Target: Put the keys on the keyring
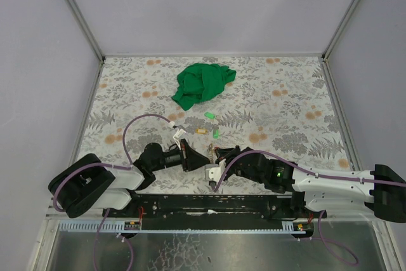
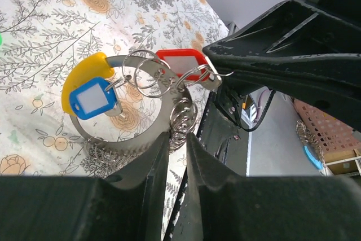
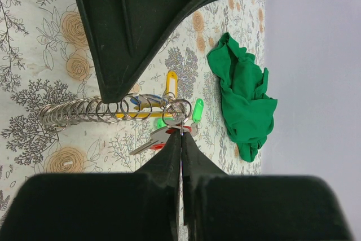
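Note:
My left gripper (image 2: 176,135) is shut on the rim of the keyring (image 2: 135,144), a silvery loop strung with several small split rings. A blue-tagged key (image 2: 93,99) hangs on the loop, by its curved yellow part. My right gripper (image 3: 181,130) is shut on the small ring of a red-tagged key (image 2: 180,63), held right at the loop's end. The loop shows edge-on in the right wrist view (image 3: 101,110). Both grippers meet near the table's front edge (image 1: 204,157). Loose green tags (image 1: 209,116) (image 1: 216,134) and a yellow tag (image 1: 200,131) lie behind them.
A crumpled green cloth (image 1: 203,84) lies at the back middle of the floral table (image 1: 285,106); it also shows in the right wrist view (image 3: 242,94). Grey walls enclose the table on three sides. The black base rail (image 1: 209,204) runs along the front.

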Robot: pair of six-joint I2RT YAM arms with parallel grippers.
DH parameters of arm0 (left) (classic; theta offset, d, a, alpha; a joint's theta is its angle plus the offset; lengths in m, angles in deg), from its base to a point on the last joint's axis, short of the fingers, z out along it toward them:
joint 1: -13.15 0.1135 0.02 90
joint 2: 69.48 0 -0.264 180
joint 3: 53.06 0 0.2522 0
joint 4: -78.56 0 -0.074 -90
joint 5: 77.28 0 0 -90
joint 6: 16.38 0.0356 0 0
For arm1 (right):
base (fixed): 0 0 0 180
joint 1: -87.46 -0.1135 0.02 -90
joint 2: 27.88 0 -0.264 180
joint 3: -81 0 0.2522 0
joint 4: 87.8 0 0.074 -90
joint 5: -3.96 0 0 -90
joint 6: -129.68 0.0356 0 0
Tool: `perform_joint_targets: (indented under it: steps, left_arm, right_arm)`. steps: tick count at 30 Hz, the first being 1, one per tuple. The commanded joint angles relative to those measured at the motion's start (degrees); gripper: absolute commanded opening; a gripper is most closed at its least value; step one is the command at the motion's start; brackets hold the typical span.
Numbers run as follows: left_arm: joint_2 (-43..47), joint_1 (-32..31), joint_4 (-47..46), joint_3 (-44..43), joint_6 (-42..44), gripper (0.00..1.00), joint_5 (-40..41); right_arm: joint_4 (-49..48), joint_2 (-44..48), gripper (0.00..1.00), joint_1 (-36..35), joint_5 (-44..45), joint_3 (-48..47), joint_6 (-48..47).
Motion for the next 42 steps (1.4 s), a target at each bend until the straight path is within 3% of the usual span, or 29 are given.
perform_joint_targets:
  steps: [1,24,29,34,37,42]
  left_arm:
    - [0.55,-0.54,-5.81,-1.09,-0.32,0.18,-1.4]
    - [-2.93,-1.65,-6.95,-2.15,-2.82,0.15,1.04]
    - [-2.62,-1.64,-7.12,-2.08,-3.4,0.01,1.5]
    - [-1.65,-1.7,-6.17,-2.05,-3.9,0.0,1.92]
    - [-0.88,-1.67,-5.28,-2.06,-4.68,0.13,2.28]
    - [1.85,-1.77,-2.9,-1.68,-5.68,0.26,2.4]
  right_arm:
    - [-2.21,0.87,0.0,0.29,1.49,-0.23,0.61]
    - [-2.02,1.04,0.0,0.29,0.83,-0.14,1.28]
    - [-1.82,0.44,0.0,0.25,1.06,-0.23,1.8]
    - [-1.74,1.0,0.0,0.25,0.85,-0.13,2.09]
    - [-1.72,1.13,0.0,0.29,0.63,-0.27,2.11]
    - [-1.75,0.57,0.0,0.28,0.61,-0.47,2.01]
